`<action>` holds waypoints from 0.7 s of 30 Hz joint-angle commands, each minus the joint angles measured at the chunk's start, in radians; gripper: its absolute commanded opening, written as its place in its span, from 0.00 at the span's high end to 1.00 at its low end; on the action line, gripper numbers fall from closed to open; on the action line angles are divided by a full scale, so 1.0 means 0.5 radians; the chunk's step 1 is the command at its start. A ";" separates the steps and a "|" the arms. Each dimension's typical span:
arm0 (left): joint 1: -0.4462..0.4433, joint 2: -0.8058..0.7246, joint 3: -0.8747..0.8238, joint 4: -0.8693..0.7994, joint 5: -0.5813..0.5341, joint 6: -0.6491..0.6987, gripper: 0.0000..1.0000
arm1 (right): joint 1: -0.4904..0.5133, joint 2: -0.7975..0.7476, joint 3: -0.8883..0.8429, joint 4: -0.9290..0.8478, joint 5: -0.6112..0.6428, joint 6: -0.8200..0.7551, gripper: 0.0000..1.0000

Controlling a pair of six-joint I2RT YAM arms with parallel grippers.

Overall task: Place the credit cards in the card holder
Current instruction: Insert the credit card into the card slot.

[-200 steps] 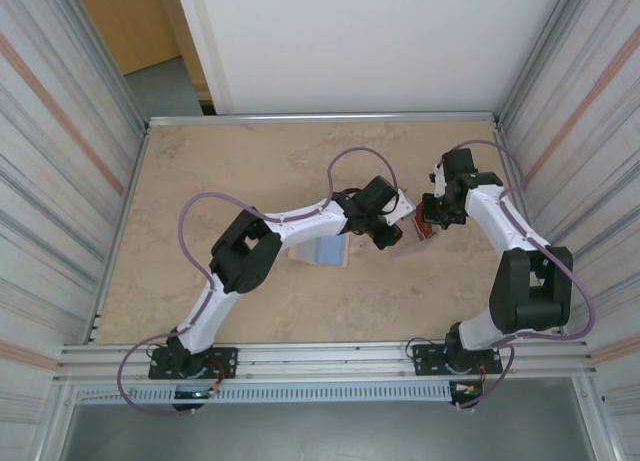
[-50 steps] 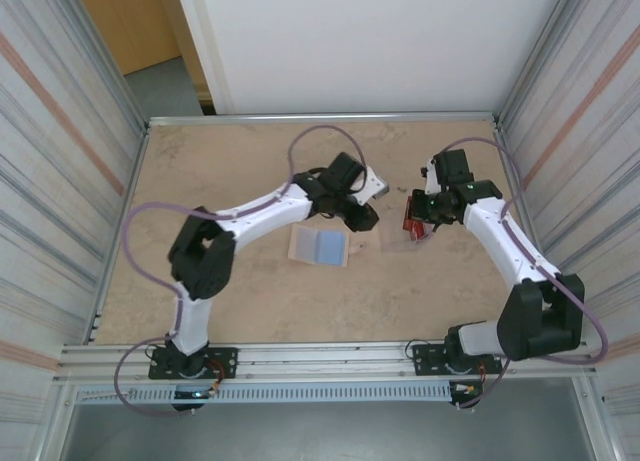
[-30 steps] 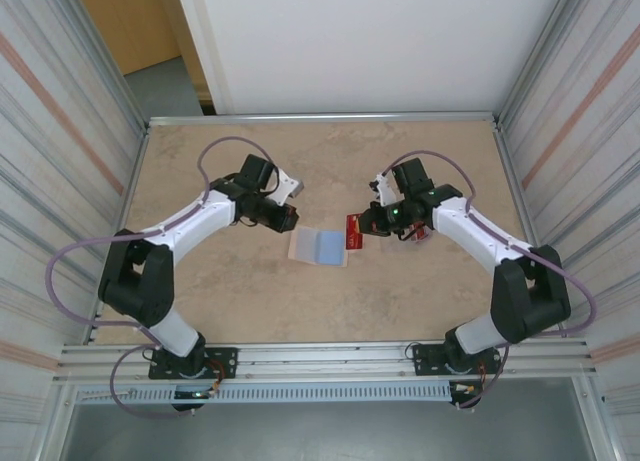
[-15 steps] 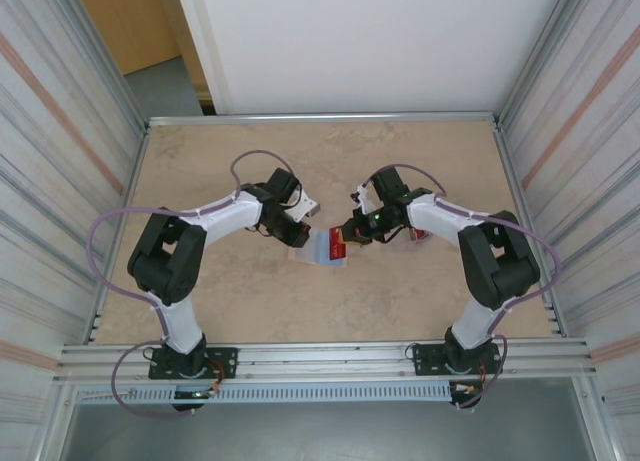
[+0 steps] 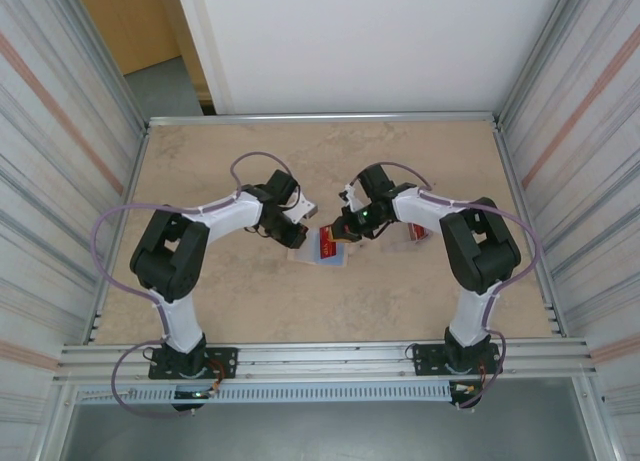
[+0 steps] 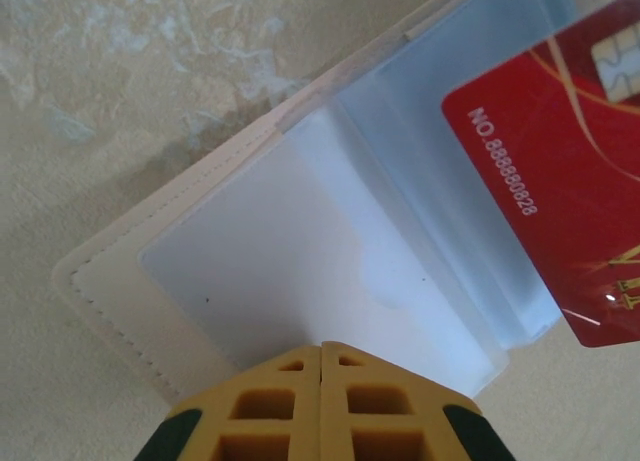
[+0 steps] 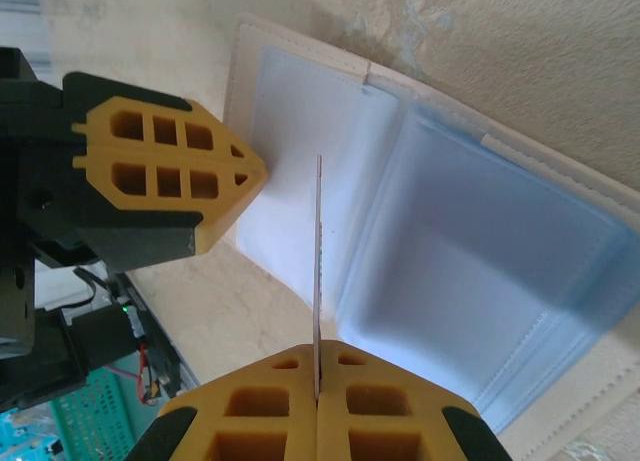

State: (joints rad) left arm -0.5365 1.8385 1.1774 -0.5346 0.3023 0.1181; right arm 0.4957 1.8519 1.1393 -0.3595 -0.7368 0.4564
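1. Near the middle of the tan table (image 5: 220, 171), between the two arms: the card holder (image 6: 300, 251), spread open and flat, with clear pockets on a pale stitched backing.
2. Left gripper (image 6: 320, 359): closed completely, yellow fingertips pressed together with nothing between them, set right at the near edge of one clear pocket. Cannot tell whether pressing on the plastic or just above it.
3. Right gripper (image 7: 316, 369): closed on a red card (image 7: 318, 261), pinched by one edge between the yellow fingertips.
4. From the right wrist: the card edge-on, a thin upright line over the open holder, close beside the left gripper's tips and apart from them.
5. From the left wrist: the card's red face with a pale chip, gold swirls and a white number. Tilted, overlapping the far pocket, in front of the plastic rather than under it.
6. From above: both grippers nearly tip to tip over the holder, with the card a small red spot between them.
7. Further right, beside the right forearm: a patch of red (image 5: 420, 235) on the table, too hidden to name.
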 commanded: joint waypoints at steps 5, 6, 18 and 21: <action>0.085 0.070 0.001 -0.030 0.026 0.013 1.00 | 0.027 0.086 0.053 0.000 -0.078 0.004 1.00; 0.085 0.075 -0.004 -0.034 0.040 0.012 1.00 | 0.030 0.093 0.059 0.006 -0.085 0.005 1.00; 0.086 0.103 -0.009 -0.051 0.078 -0.006 1.00 | 0.051 0.186 0.101 -0.010 -0.108 0.007 1.00; 0.085 0.100 -0.008 -0.051 0.076 -0.009 1.00 | 0.049 0.204 0.096 -0.036 -0.091 -0.006 1.00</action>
State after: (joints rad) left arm -0.4927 1.8732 1.1774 -0.5350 0.3248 0.1158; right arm 0.5133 1.9324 1.1614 -0.3595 -0.7639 0.4572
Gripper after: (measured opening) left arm 0.052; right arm 0.046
